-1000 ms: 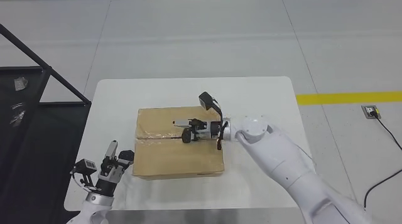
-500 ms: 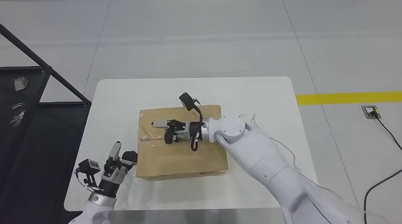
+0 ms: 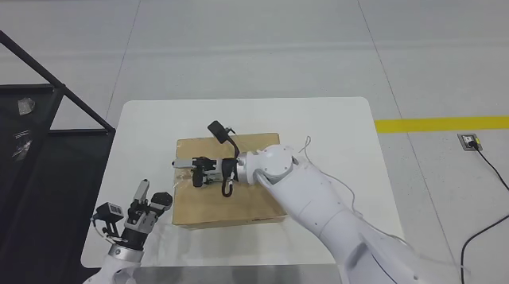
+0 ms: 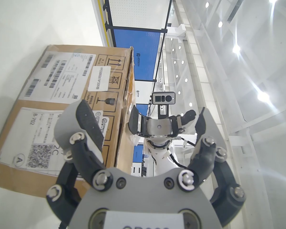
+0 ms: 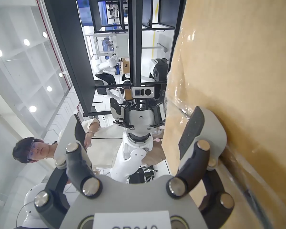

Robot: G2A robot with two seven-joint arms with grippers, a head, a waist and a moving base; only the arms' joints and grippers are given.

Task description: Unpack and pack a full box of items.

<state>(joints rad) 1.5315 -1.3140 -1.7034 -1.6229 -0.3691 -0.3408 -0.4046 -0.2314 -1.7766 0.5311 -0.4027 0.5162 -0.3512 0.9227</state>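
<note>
A closed brown cardboard box lies in the middle of the white table, with clear tape along its top seam. My right gripper is at the left end of that seam, open. In the right wrist view one of the fingers lies against the box top, and the right gripper holds nothing. My left gripper stands open and empty off the box's front left corner. From the left wrist view, the left gripper faces the box's labelled side, with the right gripper beyond it.
A black metal rack stands on the floor left of the table. The table has free surface behind the box and to its right. The left gripper appears farther off in the right wrist view.
My right gripper has slid left along the box's top seam, from the middle to the left end. The left gripper has barely moved.
</note>
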